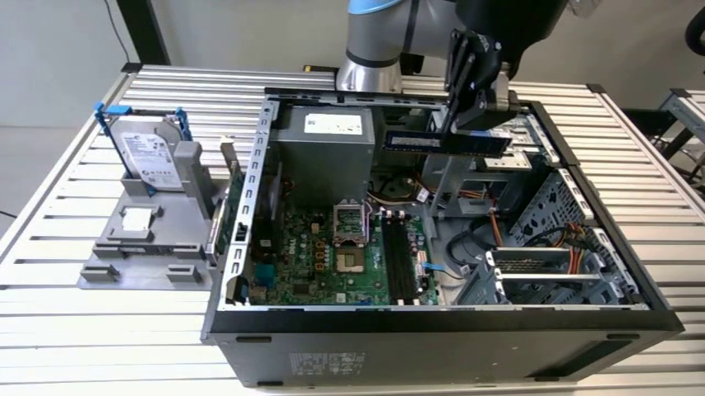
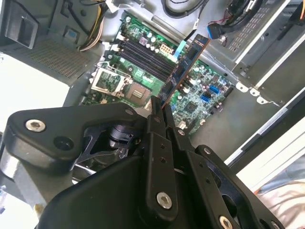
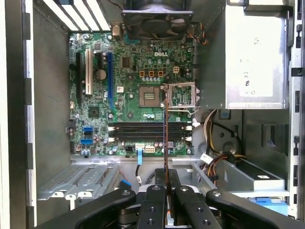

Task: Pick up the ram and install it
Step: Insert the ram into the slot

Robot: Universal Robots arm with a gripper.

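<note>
The ram (image 1: 447,142) is a long blue stick held level in the air above the open computer case, over its back half. My gripper (image 1: 476,124) is shut on it near its middle. In both wrist views the ram (image 3: 165,138) (image 2: 187,64) juts edge-on out of the closed fingers (image 3: 157,191) of the gripper (image 3: 166,177) (image 2: 157,109). Below it lie the green motherboard (image 3: 128,81) and its black memory slots (image 3: 150,131) (image 1: 399,260) (image 2: 145,52), well apart from the ram.
The case holds a grey power supply (image 1: 325,148), a CPU socket (image 1: 343,227), a rear fan (image 3: 157,19), loose cables (image 3: 214,143) and a metal drive cage (image 1: 540,268). A hard drive in a blue bracket (image 1: 149,157) stands on a grey fixture on the slatted table (image 1: 99,330).
</note>
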